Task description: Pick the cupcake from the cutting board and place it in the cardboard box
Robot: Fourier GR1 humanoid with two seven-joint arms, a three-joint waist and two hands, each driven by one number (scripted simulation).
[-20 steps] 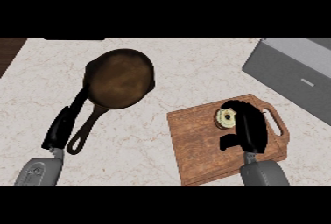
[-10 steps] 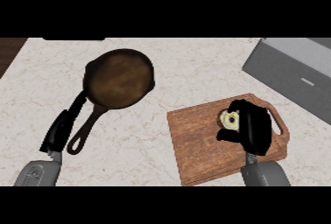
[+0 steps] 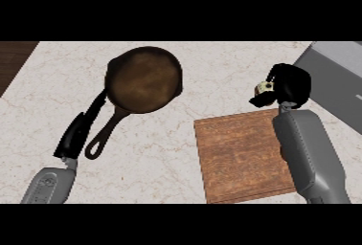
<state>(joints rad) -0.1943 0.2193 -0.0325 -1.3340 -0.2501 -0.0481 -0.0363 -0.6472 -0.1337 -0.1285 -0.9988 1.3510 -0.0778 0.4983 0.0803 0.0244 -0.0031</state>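
- My right hand (image 3: 291,85) is curled round the cupcake (image 3: 265,87), held above the worktop (image 3: 212,67) between the cutting board's (image 3: 244,155) far edge and the cardboard box (image 3: 338,76) at the right edge.
- My left hand (image 3: 76,134) rests with straight fingers beside the frying pan's (image 3: 143,79) handle.
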